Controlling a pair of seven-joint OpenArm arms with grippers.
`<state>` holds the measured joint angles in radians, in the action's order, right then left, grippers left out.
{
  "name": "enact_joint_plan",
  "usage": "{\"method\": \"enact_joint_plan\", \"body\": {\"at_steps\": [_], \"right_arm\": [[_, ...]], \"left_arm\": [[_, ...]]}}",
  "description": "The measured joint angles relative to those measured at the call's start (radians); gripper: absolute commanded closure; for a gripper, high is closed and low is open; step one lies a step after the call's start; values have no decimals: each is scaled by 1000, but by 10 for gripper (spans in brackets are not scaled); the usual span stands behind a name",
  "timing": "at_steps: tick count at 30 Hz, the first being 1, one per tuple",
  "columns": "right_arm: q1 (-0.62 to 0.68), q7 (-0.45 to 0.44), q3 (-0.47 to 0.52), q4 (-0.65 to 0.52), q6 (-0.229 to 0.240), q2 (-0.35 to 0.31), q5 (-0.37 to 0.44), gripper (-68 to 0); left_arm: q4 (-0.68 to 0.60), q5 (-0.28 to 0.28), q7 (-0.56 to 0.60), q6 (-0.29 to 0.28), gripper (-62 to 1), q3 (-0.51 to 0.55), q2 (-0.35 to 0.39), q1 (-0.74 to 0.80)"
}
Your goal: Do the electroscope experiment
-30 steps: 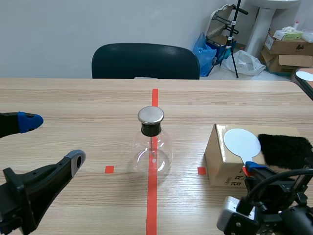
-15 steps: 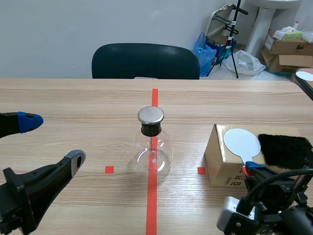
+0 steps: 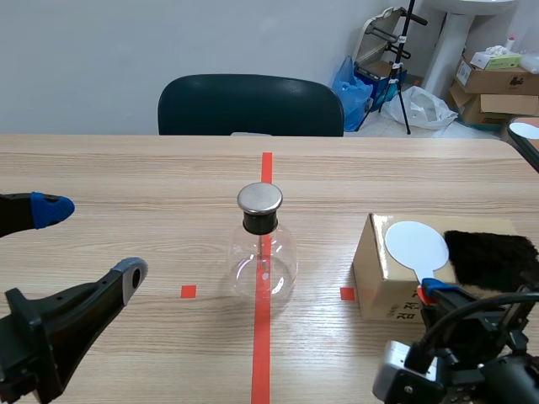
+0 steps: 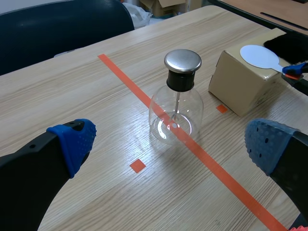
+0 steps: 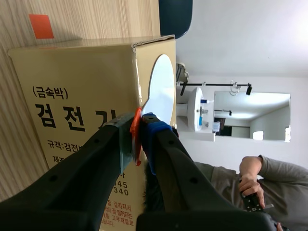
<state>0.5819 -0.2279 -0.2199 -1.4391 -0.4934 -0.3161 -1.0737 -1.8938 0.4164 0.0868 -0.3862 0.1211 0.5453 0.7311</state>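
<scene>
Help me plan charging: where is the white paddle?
Scene view, right side: the white paddle lies atop the cardboard box beside the black fur, handle clamped in the right gripper.

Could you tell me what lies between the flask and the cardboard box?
Scene view: only bare table and one tape square separate flask and box.

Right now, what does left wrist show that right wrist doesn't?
Left wrist only: the glass flask with a metal cap, standing on the red tape line ahead of the open left gripper.
Right wrist only: the printed side of the box, and a person's hand in the background.
Both: the cardboard box, the white paddle lying on it, and the right gripper shut on the paddle's orange handle, seen close in the right wrist view and small beyond the box in the left.
</scene>
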Motion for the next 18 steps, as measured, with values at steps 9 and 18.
{"method": "enact_joint_plan", "body": {"at_steps": [9, 18], "right_arm": [[0, 48, 0, -26, -8, 0, -66, -9], [0, 194, -58, -148, -20, 0, -134, -9]], "left_arm": [[0, 0, 0, 0, -623, 0, 0, 0], [0, 0, -2, 0, -623, 0, 1, 0]]}}
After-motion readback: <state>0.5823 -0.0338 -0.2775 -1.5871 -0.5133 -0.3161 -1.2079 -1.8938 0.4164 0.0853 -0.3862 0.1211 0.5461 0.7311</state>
